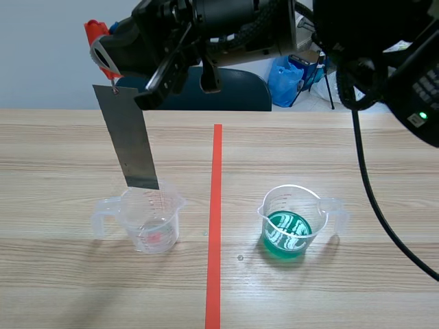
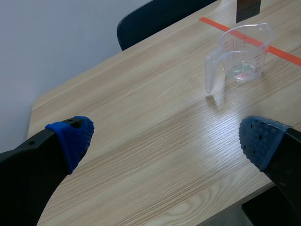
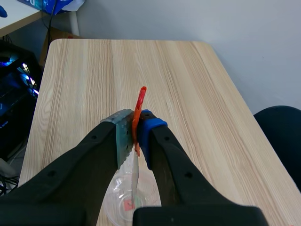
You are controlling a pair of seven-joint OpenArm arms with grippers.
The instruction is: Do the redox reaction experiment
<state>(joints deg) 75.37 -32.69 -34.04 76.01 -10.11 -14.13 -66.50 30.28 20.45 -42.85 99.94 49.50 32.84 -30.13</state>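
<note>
We list, left to right: left gripper [image 2: 164, 141], fingers spread wide, holding nothing, the clear beaker [image 2: 242, 54] ahead of it toward 1 o'clock. Clear beaker, handle at 9 o'clock (a reddish trace at its bottom). Metal strip [image 1: 130, 140], hanging tilted from an orange-red clip [image 1: 98, 38] that the right gripper [image 3: 135, 132] pinches tight, its lower end at that beaker's rim. Green-liquid beaker [image 1: 291, 223], at 3 o'clock of the clear one, across the tape line [image 1: 215, 226].

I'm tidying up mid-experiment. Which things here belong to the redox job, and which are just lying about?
Belongs to the job:
metal strip on the orange clip, held by the right gripper
clear measuring cup below it
measuring cup of green liquid

Lying about, beyond the table:
dark blue chair
blue bag
</note>
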